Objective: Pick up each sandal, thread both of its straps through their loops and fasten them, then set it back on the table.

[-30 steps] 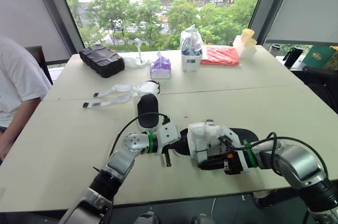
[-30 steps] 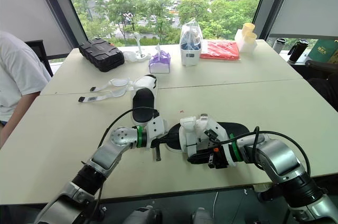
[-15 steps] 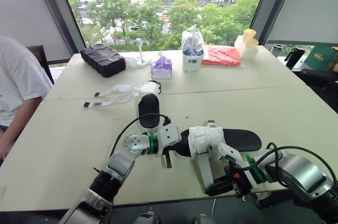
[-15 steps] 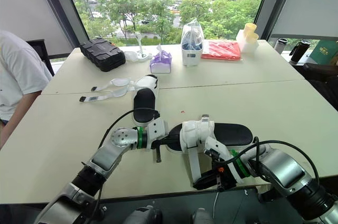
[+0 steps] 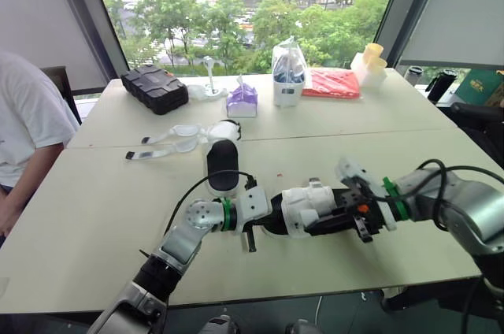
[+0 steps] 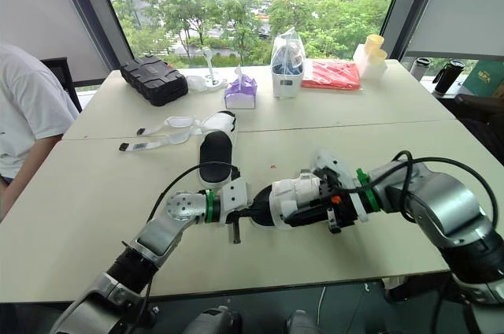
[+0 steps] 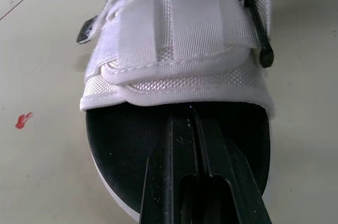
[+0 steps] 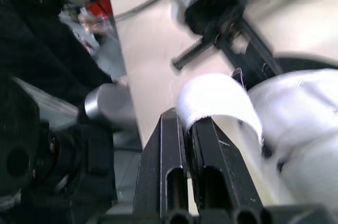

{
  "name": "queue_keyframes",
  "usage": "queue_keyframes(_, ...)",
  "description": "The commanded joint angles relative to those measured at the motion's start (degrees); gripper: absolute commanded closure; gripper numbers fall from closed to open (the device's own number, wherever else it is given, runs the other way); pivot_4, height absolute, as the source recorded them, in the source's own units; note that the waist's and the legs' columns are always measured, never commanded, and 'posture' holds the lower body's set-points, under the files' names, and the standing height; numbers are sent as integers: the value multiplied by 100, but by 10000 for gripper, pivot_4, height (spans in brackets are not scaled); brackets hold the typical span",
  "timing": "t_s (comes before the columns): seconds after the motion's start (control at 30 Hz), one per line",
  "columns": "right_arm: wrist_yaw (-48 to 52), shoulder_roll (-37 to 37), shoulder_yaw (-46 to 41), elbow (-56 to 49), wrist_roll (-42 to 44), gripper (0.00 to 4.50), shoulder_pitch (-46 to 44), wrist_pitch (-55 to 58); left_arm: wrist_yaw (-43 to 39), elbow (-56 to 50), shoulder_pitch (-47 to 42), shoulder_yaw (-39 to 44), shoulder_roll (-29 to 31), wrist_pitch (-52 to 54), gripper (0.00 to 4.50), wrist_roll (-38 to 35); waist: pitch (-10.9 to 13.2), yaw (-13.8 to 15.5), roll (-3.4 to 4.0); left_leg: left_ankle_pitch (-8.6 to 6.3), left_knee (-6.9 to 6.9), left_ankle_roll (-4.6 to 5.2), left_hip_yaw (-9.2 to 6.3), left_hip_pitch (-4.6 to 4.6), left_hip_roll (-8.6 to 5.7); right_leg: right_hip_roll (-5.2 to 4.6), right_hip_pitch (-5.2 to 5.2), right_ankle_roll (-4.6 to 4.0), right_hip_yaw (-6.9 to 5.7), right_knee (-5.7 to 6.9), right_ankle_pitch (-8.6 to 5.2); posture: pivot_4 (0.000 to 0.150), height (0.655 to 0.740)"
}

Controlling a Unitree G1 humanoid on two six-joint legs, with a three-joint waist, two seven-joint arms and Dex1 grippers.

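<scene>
Sandal (image 5: 303, 206) between the two grippers is lying on the table (image 5: 102, 216). The left gripper (image 5: 266, 222) is touching one end of it. Its two black fingers are pressing tight together. They are lying flat on the black inside of the shoe, and the tips are poking just under the white top part. The right gripper (image 8: 185, 123) is reaching in from the other end. Its fingers are close together too, and they are pinching the loose end of a white strap (image 8: 214, 97). That strap is curling up off the shoe.

The front edge of the table is running close behind both grippers, so there is little room on that side. Ahead of the grippers the table is mostly bare. The other sandal (image 5: 222, 167) is sitting just ahead of the left gripper. Far ahead, by the window edge, a black case (image 5: 153, 88), a purple tissue pack (image 5: 242, 102), a clear bag (image 5: 288, 74) and a red packet (image 5: 331, 82) are sitting in a row. A person in a white shirt (image 5: 24, 125) is sitting well out past the left gripper.

The sandal is lying with its long side going from one gripper to the other, along the front edge, with its sole down. The other sandal is pointing away from the grippers, toward the window. Its loose straps (image 5: 169, 141) are lying flat and spreading out to the left.
</scene>
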Motion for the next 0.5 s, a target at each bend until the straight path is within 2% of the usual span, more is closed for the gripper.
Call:
queue_keyframes(0.03, 40, 85, 239, 395, -445, 44578, -395, -456, -51, 186, 64, -162, 44, 44, 45000, 156, 0, -4, 0, 0, 0, 0, 2, 0, -1, -1, -1, 0, 1, 0, 0, 1500, 7400)
queue_keyframes(0.2, 214, 322, 701, 1001, -897, 44578, -589, -848, -39, 189, 69, -143, 54, 25, 45000, 160, -1, -7, 2, 0, 1, 0, 2, 2, 0, 1, 0, -2, 1, 3, 1, 1500, 7400)
queue_keyframes(0.3, 311, 457, 860, 1472, -1177, 35088, -688, -1136, -23, 149, 97, -118, 86, 41, 45000, 155, -1, -8, 2, 0, 2, 0, 2, 4, 0, 2, 1, -2, 0, 3, 1, 1500, 7400)
queue_keyframes(0.5, 243, 771, 944, 2273, -1551, 4981, -1036, -1349, 3, 81, 135, -98, 123, 79, 45000, 142, -4, -23, 3, 0, 3, -1, 1, 17, 1, 5, 10, -6, 1, 9, 5, 1500, 7400)
